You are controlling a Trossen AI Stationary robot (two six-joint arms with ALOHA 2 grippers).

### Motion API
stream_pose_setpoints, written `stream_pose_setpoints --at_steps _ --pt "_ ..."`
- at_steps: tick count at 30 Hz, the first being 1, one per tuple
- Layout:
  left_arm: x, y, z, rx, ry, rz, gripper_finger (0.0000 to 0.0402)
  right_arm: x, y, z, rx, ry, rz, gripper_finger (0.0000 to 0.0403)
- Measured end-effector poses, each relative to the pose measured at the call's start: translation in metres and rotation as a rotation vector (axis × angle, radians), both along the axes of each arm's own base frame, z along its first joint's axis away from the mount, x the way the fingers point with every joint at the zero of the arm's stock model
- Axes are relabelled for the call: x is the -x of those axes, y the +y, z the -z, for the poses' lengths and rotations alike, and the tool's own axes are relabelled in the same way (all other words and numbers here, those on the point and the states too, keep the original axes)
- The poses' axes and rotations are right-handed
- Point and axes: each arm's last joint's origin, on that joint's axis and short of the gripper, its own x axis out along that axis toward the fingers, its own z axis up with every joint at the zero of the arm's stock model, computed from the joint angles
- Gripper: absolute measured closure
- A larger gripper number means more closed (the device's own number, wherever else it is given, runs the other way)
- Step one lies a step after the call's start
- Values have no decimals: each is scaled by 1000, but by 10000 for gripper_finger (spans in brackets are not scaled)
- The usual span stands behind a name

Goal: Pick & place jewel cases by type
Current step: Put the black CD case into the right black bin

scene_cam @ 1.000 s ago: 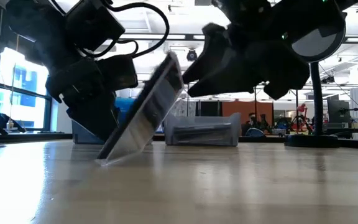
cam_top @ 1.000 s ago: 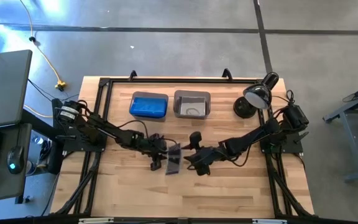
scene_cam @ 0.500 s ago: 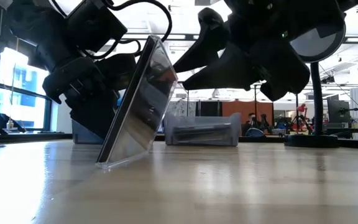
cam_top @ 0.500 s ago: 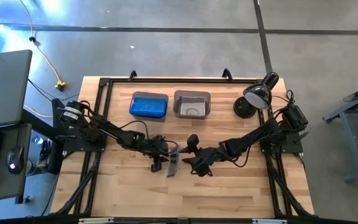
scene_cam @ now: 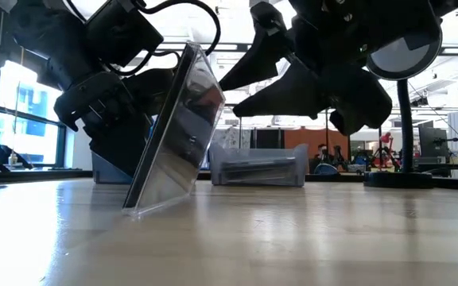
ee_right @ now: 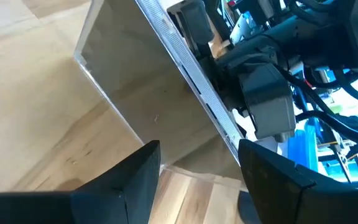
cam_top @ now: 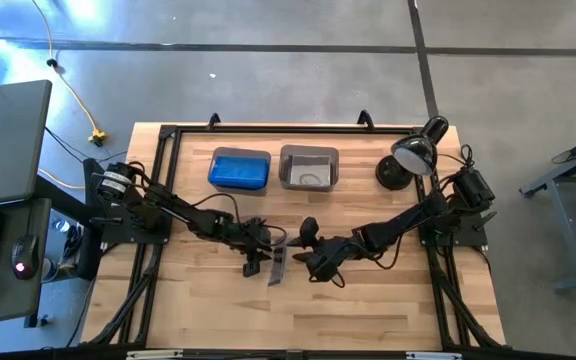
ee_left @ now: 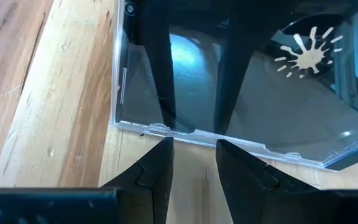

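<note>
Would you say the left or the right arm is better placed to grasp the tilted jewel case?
Probably the right. Its open right gripper points at the jewel case, while the left gripper only props it from behind.

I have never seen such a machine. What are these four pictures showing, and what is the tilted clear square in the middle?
Two dark robot arms work at a wooden table. One picture looks down from above, one looks level across the tabletop, and two come from cameras on the arms' wrists. The clear square is a jewel case, standing tilted on its lower edge. The left end effector is beside it; the right end effector is open, close to its other side. Behind stand a blue-filled bin, a grey bin and a lamp.
</note>
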Motion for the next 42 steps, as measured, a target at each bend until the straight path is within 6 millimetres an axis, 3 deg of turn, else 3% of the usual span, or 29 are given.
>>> stream_pose_setpoints --at_steps 6,11,13,20,29,42 --pt "0 0 0 7 5 8 280 1 4 0 9 -3 3 190" --pt "1 -1 0 17 25 23 280 5 12 -1 128 -15 -16 190" --pt "1 -1 0 19 20 27 280 1 13 0 82 -37 -60 190" --pt "-4 -6 -6 88 -62 121 280 -16 4 42 110 -17 -155 190" --pt "-1 -4 -4 85 -23 100 280 -15 11 32 163 -75 -170 193" --pt "0 -4 -7 86 -21 99 280 -12 15 39 -1 3 -258 328"
